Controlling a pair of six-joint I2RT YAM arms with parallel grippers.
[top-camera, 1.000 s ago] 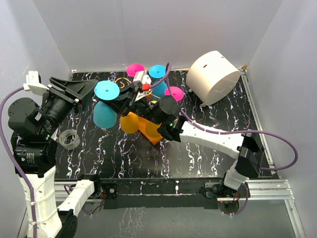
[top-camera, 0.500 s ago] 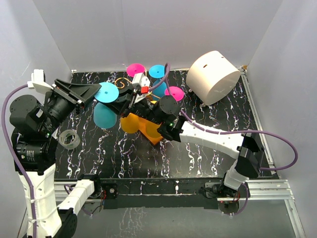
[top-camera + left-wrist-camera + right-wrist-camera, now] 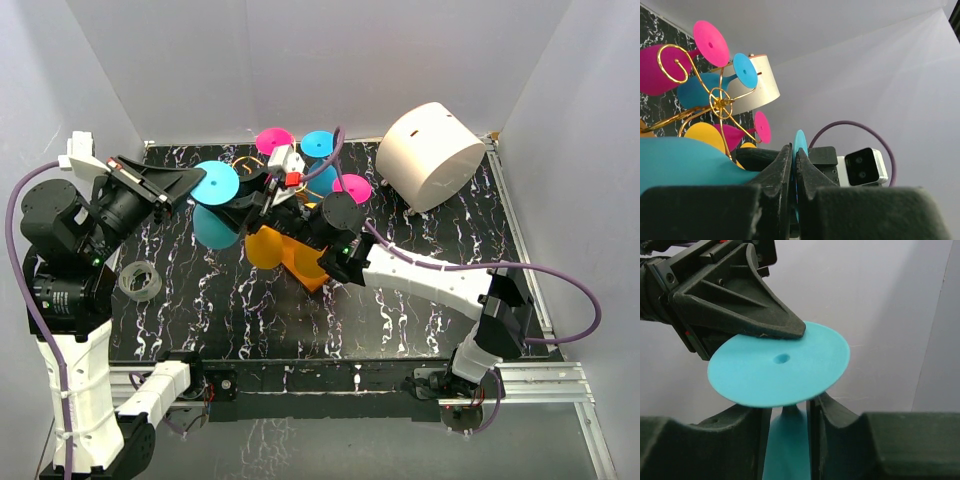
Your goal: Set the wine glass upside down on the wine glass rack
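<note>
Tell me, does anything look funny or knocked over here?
Yes. The big white drum at the back right of the table lies on its side, as if tipped over. Also, both grippers are on one teal wine glass: the left gripper pinches its foot, the right gripper straddles its stem.

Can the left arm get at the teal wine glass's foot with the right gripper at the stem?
It looks so: the left gripper is shut on the foot's rim of the teal wine glass. The right gripper sits lower, fingers flanking the stem under the disc, leaving the rim free.
</note>
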